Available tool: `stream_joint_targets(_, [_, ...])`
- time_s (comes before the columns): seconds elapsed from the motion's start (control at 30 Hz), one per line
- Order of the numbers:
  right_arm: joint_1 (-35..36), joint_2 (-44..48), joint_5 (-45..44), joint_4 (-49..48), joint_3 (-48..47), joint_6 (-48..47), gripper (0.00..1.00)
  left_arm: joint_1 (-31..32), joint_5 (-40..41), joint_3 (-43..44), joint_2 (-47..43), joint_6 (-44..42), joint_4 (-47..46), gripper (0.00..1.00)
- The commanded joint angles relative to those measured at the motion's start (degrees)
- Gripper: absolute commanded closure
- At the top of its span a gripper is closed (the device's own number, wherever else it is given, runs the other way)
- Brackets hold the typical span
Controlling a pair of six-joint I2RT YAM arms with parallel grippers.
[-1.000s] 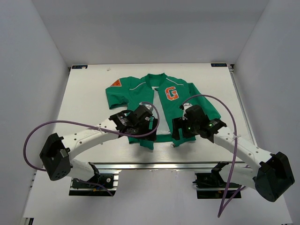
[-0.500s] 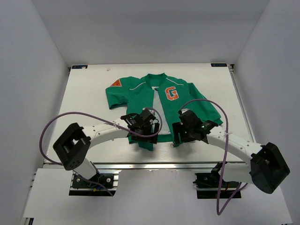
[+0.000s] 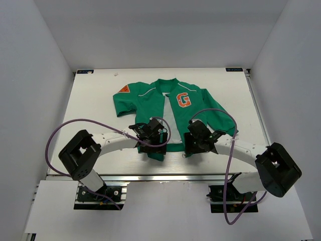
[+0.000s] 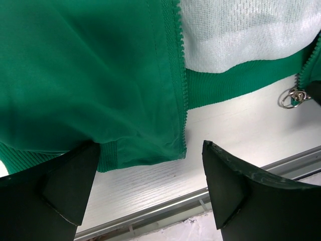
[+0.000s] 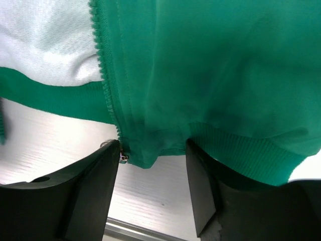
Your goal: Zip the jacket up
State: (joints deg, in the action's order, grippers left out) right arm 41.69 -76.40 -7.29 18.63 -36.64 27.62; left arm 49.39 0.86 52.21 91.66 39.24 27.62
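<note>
The green jacket (image 3: 145, 100) lies flat on the white table, its front unzipped and pale lining (image 4: 241, 30) showing. My left gripper (image 3: 153, 144) hangs open over the bottom corner of the jacket's left front panel (image 4: 140, 140), its fingers (image 4: 70, 186) standing wide on either side. The zipper teeth (image 4: 181, 75) run up that edge. My right gripper (image 3: 193, 144) straddles the other panel's bottom corner (image 5: 150, 150), jaws partly narrowed but with a gap. The zip slider (image 5: 122, 156) sits against the left finger (image 5: 85, 191). Its ring pull (image 4: 291, 96) lies on the table.
An aluminium rail (image 3: 165, 176) runs along the table's near edge, just below both grippers. Purple cables (image 3: 75, 125) loop from each arm. White walls enclose the table at the left, right and back.
Both arms have lowered onto the jacket's bottom hem. The right jaws have narrowed around the hem corner; the left jaws stay wide.
</note>
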Motion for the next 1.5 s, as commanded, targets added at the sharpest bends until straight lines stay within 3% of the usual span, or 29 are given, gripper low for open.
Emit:
stream_joint_targets(0.0, [1.37,-1.12,-1.58,-3.78,0.69,2.18,0.39,-0.43,0.1,-1.67,-0.34,0.39,-2.13,0.07])
stream_joint_targets(0.23, [4.62,-4.19,-8.51,-2.29,0.78,6.21,0.37,-0.43,0.02,-2.11,-0.16,0.48,-2.13,0.07])
stream_joint_targets(0.53, [10.86,-14.37,-19.87,7.81,-4.13,12.72,0.41,-0.43,0.89,-1.76,-1.04,0.31,-0.9,0.07])
stream_joint_targets(0.67, [12.53,-16.94,-19.61,9.4,-4.67,15.1,0.59,-0.43,1.51,-1.93,-1.3,0.57,-0.55,0.07])
stream_joint_targets(0.77, [12.71,-16.33,-18.47,8.09,-4.32,14.23,0.64,-0.52,1.42,-2.11,-1.66,0.66,-0.63,0.07])
stream_joint_targets(0.9, [12.63,-13.17,-15.23,4.84,-3.88,11.59,0.63,-0.52,1.51,-2.02,-1.92,0.66,-0.46,0.07])
stream_joint_targets(1.03, [12.62,-10.26,-12.49,2.29,-3.09,9.91,0.44,-0.52,1.33,-2.02,-2.18,0.57,-0.63,0.07])
stream_joint_targets(1.47, [10.08,-4.81,-7.04,0.44,-1.5,11.23,0.42,-0.52,0.63,-2.11,-2.71,0.57,-0.81,0.07])
